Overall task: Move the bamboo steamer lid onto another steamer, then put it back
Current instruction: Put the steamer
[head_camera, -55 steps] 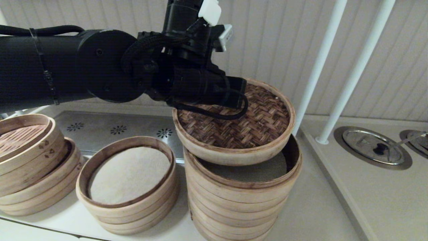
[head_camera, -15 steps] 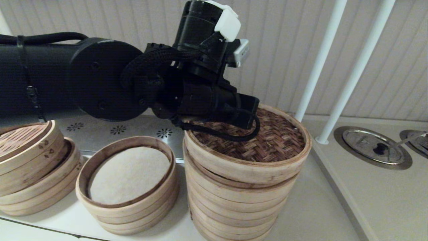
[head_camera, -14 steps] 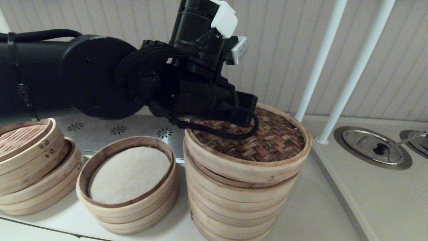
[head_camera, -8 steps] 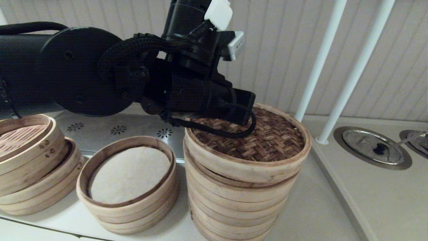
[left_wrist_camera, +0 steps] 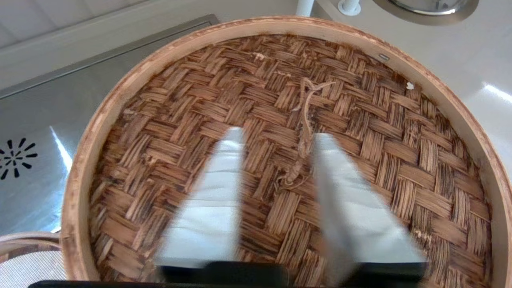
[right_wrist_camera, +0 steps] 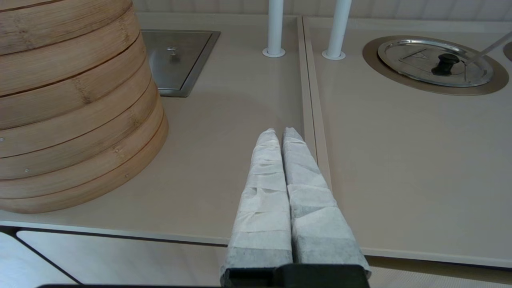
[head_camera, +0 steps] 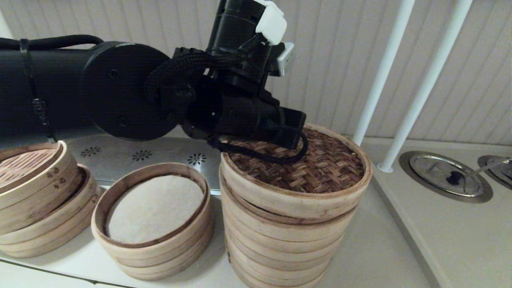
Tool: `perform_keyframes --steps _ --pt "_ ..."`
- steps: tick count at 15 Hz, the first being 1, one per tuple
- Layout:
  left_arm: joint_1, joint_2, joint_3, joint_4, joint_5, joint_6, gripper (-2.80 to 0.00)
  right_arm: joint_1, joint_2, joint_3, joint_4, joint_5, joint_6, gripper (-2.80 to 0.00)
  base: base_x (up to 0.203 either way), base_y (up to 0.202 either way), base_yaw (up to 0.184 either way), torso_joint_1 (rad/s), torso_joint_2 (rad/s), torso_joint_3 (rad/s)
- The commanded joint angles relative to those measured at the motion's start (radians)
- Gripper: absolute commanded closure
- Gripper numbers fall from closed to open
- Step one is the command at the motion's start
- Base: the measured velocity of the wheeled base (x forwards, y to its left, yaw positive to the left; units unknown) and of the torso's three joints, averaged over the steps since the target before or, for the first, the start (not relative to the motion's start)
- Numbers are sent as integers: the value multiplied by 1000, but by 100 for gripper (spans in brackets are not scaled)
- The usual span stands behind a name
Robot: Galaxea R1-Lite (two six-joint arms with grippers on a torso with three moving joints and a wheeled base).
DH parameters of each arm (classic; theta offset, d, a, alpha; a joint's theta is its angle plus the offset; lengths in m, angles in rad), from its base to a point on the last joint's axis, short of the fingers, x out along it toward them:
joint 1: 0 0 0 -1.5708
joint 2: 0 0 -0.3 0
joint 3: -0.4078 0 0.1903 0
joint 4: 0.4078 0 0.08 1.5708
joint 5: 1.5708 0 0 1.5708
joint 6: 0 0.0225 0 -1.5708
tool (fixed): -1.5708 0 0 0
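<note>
Lid atop tall steamer; left jaws apparently apart.

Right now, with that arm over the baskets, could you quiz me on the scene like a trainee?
1. True or false: the bamboo steamer lid sits on the tallest steamer stack.
2. The left gripper fingers are: A) clamped on the lid's rim, B) spread apart over the woven top, C) out of view.
3. Fill in: the right gripper hangs over the ______, fingers together.

Key: 1 true; 2 B; 3 counter.
</note>
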Motion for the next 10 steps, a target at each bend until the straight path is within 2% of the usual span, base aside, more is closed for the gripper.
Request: perform_keyframes --steps 1,8,9,10 --pt "0 20 -6 1 2 1 -280 -1 0 2 0 0 1 0 0 0 0 0 0 0" --pt "0 95 -46 -5 4 28 -280 1 0 2 0 0 0 0 0 0 0 0 0 0" --pt "0 95 -46 -4 4 28 0 1 0 2 0 0 -1 0 0 0 0 0 0 0" --pt "0 92 -49 -5 2 27 0 -1 0 2 0 0 0 0 0 0 0 0 0 0"
